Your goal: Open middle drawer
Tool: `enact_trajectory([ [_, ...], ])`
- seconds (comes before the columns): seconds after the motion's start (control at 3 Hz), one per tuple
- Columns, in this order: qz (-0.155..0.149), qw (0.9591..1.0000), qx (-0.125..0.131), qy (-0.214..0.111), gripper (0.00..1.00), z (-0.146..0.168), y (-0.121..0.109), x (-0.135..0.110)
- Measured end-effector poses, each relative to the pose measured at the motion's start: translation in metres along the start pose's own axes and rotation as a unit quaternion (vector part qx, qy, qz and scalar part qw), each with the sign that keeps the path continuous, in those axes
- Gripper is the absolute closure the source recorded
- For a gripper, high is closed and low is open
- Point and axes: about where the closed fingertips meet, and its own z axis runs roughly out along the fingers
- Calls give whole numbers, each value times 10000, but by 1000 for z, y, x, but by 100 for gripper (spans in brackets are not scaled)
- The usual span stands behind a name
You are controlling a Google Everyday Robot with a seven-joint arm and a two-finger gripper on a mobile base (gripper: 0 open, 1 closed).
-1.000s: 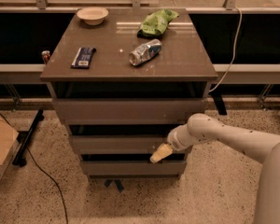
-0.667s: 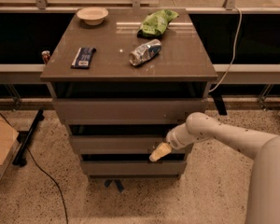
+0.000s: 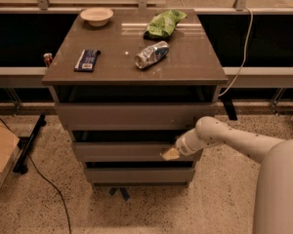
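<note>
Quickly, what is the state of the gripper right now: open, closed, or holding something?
Gripper: at the right part of the middle drawer front; open or closed cannot be told.

**Glossy top, matt drawer fronts**

The cabinet top is smooth, glossy grey-brown and catches pale reflections. The middle drawer has a flat, matt front in the same grey-brown. The gripper, a dull tan tip, sits at the right part of that front. The arm behind it looks like smooth white plastic with small dark specks.

On the top, the far-left bowl is pale and matt. The green bag at the far side is crinkled, shiny plastic, and the crushed bottle glints like foil. The floor is speckled stone. The box at the left is matt brown cardboard.
</note>
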Motion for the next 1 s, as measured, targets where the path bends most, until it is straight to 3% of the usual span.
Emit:
enact_trajectory([
  [0.33, 0, 10000, 0, 0, 78, -7, 1, -4],
  [0.67, 0, 10000, 0, 0, 62, -8, 1, -5],
  [1.0, 0, 10000, 0, 0, 39, -9, 1, -6],
])
